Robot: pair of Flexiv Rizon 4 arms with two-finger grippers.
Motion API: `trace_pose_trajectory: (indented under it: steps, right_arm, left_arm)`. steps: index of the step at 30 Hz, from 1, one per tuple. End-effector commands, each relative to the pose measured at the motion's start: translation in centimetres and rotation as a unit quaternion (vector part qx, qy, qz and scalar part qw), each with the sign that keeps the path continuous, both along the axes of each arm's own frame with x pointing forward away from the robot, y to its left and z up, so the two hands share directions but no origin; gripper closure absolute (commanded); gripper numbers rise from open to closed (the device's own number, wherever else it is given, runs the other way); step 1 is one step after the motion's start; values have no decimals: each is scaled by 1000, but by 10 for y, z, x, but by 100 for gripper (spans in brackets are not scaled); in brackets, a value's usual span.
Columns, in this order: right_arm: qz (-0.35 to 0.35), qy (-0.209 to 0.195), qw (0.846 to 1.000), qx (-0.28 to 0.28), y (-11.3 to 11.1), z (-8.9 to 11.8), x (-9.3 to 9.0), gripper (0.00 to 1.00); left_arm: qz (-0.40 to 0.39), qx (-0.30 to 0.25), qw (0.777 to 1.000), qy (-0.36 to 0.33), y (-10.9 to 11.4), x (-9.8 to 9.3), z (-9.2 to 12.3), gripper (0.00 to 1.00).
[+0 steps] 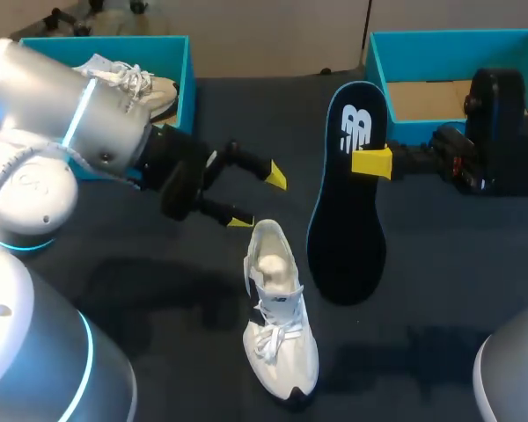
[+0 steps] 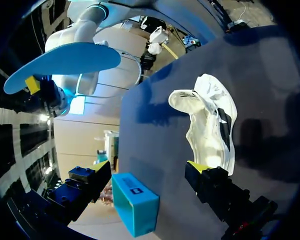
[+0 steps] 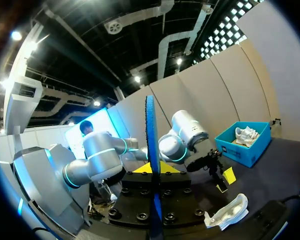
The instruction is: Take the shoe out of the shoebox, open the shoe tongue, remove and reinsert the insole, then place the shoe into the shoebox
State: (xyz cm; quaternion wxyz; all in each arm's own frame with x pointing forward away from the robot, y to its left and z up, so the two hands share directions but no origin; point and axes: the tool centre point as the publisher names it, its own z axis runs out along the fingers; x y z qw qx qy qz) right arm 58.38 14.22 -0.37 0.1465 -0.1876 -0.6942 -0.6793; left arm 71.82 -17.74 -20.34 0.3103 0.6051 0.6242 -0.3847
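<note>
A white shoe (image 1: pixel 277 316) lies on the dark table with its heel toward my left gripper (image 1: pixel 258 199), which hangs open just behind the heel. In the left wrist view the shoe (image 2: pixel 210 122) lies ahead of the open left gripper (image 2: pixel 149 167), with nothing between its fingers. My right gripper (image 1: pixel 372 163) is shut on the dark insole (image 1: pixel 348 202), held above the table to the right of the shoe. The right wrist view shows the insole (image 3: pixel 151 145) edge-on between the shut right gripper (image 3: pixel 152 169), with the shoe (image 3: pixel 227 212) low beside it.
A teal shoebox (image 1: pixel 180 83) at the back left holds a second white shoe (image 1: pixel 136 83). Another teal shoebox (image 1: pixel 378 75) stands at the back right beside my right arm, with its cardboard floor showing. The left wrist view catches a teal box (image 2: pixel 135 202) between the fingers.
</note>
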Motion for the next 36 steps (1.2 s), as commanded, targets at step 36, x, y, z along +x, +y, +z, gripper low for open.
trace_pose_trajectory:
  steps: [36]
  right_arm:
    - [23, 48, 998, -21, -2, 4, 37, 100]
  left_arm:
    - [14, -237, 969, -66, 25, 25, 64, 0]
